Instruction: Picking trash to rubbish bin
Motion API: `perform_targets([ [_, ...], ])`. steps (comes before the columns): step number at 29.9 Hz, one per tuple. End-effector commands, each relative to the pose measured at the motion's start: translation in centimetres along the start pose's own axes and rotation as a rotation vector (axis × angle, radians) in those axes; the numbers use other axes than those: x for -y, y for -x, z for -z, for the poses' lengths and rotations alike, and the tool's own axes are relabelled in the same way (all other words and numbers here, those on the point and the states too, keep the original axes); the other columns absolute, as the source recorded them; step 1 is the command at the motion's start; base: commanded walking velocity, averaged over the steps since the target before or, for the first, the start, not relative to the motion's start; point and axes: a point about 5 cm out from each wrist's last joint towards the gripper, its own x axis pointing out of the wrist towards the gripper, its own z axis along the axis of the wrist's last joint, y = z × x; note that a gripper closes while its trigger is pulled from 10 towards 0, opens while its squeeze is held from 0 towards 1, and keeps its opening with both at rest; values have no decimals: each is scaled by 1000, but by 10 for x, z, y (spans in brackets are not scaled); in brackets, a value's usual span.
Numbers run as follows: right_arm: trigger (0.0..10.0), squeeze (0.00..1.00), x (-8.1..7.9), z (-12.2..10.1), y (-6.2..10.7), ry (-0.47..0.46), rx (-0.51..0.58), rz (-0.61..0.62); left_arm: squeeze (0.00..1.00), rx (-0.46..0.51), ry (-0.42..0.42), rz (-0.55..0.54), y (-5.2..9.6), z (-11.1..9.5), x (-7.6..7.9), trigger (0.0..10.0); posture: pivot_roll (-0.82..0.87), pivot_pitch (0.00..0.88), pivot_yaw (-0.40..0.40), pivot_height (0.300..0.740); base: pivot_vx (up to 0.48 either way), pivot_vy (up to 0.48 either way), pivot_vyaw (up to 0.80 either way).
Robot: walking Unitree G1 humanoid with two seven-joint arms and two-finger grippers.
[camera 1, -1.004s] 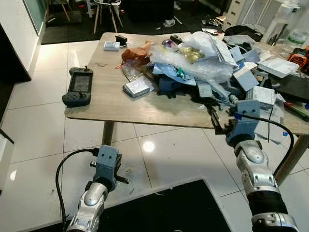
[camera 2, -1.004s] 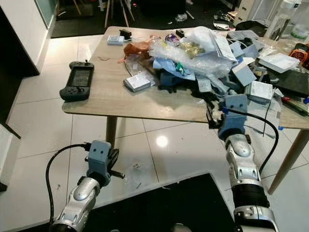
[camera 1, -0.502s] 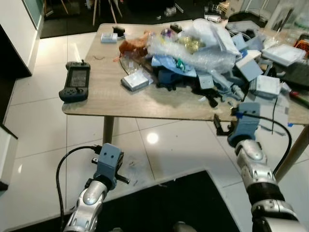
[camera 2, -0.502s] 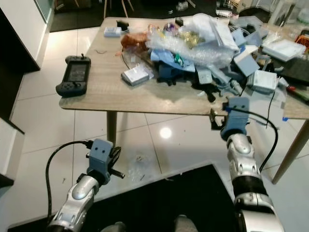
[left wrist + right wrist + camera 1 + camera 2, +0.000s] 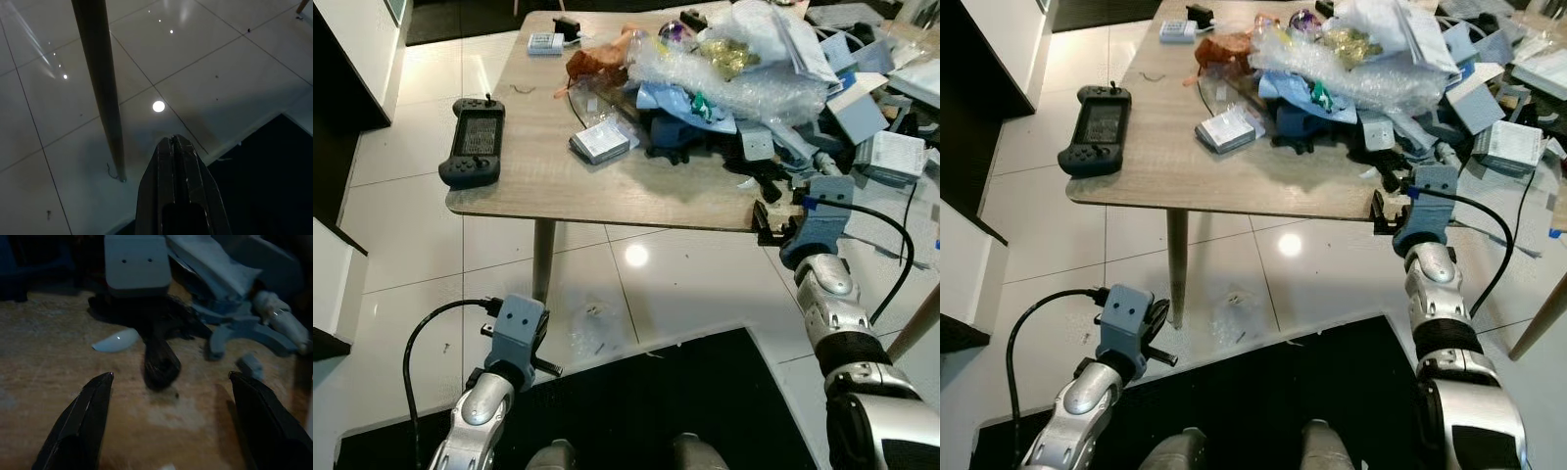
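No legible text, labels, brands or numbers in any view. Small box (image 5: 600, 144) lying near the middle of the table (image 5: 538, 186): printed faces too small and blurred to read. Handheld game console (image 5: 474, 143) at the table's left edge: screen dark, no markings resolved. Flat white pack (image 5: 542, 42) at the far left corner: unreadable.

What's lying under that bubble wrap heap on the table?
Under the bubble wrap, crumpled blue material and a dark blue object poke out at its near edge. Whatever lies deeper under the heap is covered.
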Motion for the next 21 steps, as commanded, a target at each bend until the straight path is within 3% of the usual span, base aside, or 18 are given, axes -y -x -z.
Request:
perform_targets([
  [1, 10000, 0, 2, 15, 5, 3, -69, 1, 0, -41, -9, -2, 7, 7, -4, 10000, 127, 289, 58, 740, 0, 0, 0],
  [10, 10000, 0, -2, 10, -2, -8, -70, -15, 0, -52, -15, -7, 10, 4, -6, 10000, 137, 284, 55, 740, 0, 0, 0],
  [11, 4353, 0, -3, 9, -3, -11, -68, -17, 0, -53, -15, -8, 10, 4, -6, 10000, 137, 284, 55, 740, 0, 0, 0],
  [12, 1373, 0, -3, 9, -3, -13, -66, -17, 0, -53, -14, -8, 10, 3, -6, 10000, 136, 277, 56, 740, 0, 0, 0],
  [13, 0, 0, -4, 9, -3, -14, -65, -18, 0, -53, -13, -9, 10, 3, -5, 10000, 136, 277, 56, 740, 0, 0, 0],
  [21, 0, 0, -3, 15, 0, -13, -74, -11, 0, -53, -12, -3, 8, 1, -5, 10000, 136, 253, 55, 740, 0, 0, 0],
])
